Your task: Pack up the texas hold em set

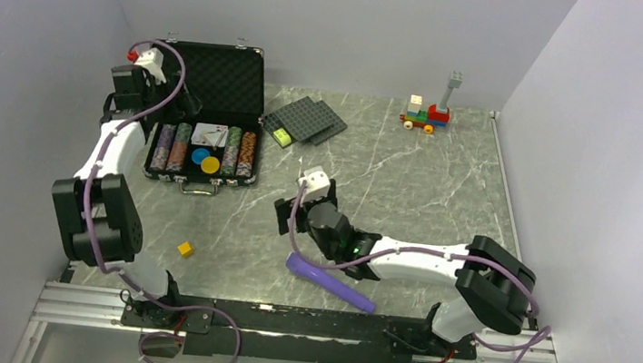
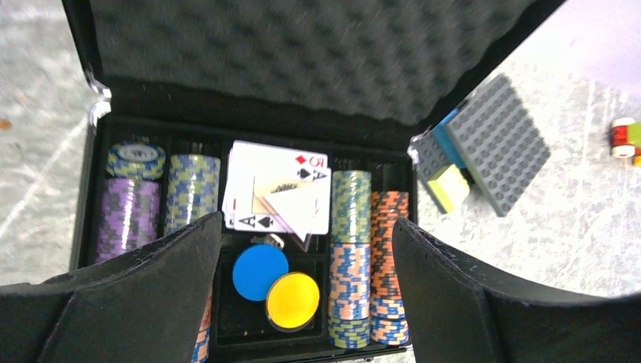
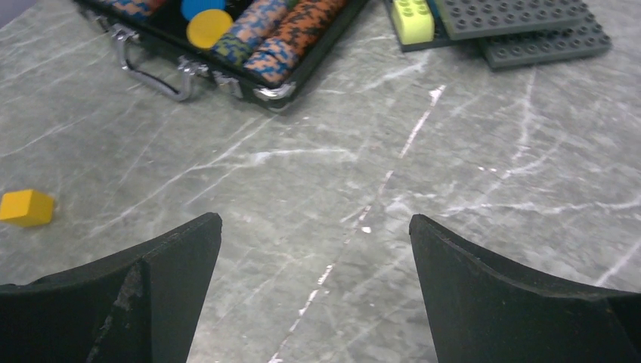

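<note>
The black case [image 1: 207,114] lies open at the far left of the desk [image 1: 427,184], its foam-lined lid standing up at the back and its silver handle facing the arms. Inside, striped chip stacks [image 2: 351,257] lie in rows down both sides. A loose fan of playing cards [image 2: 280,189] sits in the middle section towards the lid. A blue disc [image 2: 259,272] and a yellow disc [image 2: 292,300] lie just in front of the cards, with the yellow one overlapping the blue. The left fingers [image 2: 181,257] hang over the open case, spread apart and grasping nothing. The right fingers [image 3: 174,257] are also released wide, over bare desk near the middle, well apart from the case. Dark grey studded plates [image 1: 306,120] lie just to the right of the case. A purple cylinder [image 1: 329,281] lies near the right arm, and a small yellow cube [image 1: 186,249] sits in front of the case. A toy of coloured blocks [image 1: 426,113] stands at the far side.
</note>
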### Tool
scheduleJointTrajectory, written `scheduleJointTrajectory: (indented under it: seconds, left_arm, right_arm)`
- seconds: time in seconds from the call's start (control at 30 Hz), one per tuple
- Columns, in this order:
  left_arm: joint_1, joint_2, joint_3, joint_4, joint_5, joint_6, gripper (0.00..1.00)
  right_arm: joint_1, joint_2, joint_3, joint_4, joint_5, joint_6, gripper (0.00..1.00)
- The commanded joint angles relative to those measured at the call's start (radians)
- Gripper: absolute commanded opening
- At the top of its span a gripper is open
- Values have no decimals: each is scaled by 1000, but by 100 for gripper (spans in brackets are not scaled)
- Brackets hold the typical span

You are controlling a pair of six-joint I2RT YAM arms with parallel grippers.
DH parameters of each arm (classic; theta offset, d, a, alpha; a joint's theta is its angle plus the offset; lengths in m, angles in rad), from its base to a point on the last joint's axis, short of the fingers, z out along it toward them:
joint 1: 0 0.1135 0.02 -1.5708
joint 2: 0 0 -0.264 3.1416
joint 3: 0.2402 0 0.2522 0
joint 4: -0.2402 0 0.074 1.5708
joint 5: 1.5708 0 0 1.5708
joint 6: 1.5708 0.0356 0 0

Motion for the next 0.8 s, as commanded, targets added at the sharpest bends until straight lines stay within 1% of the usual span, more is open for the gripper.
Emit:
scheduleJointTrajectory:
  seconds: [0.0,0.07,0.17,0.4,0.47,0.63,0.73,0.77]
  left_arm:
    - [-19,-96,13,85,1,46,87]
    - [-34,-86,63,68,-1,79,86]
    - [-64,-38,177,35,-11,123,86]
    - [-102,158,509,4,107,142,88]
    - [-105,220,596,3,137,143,90]
    - [-113,433,885,-89,167,134,91]
    - [-125,511,1005,-104,143,150,94]
    - [-126,530,1023,-100,134,150,95]
  right_arm:
    - [-61,-83,-59,-20,-43,82,100]
    - [-76,-113,-109,-28,-50,94,99]
    - [-95,-172,-173,-46,-51,112,99]
    - [-117,-293,-310,-50,-50,179,99]
    - [-117,-308,-331,-45,-50,193,99]
    - [-117,-317,-329,-52,-58,191,99]
    - [-117,-330,-323,-66,-65,191,99]
    - [-118,-335,-323,-71,-65,194,99]
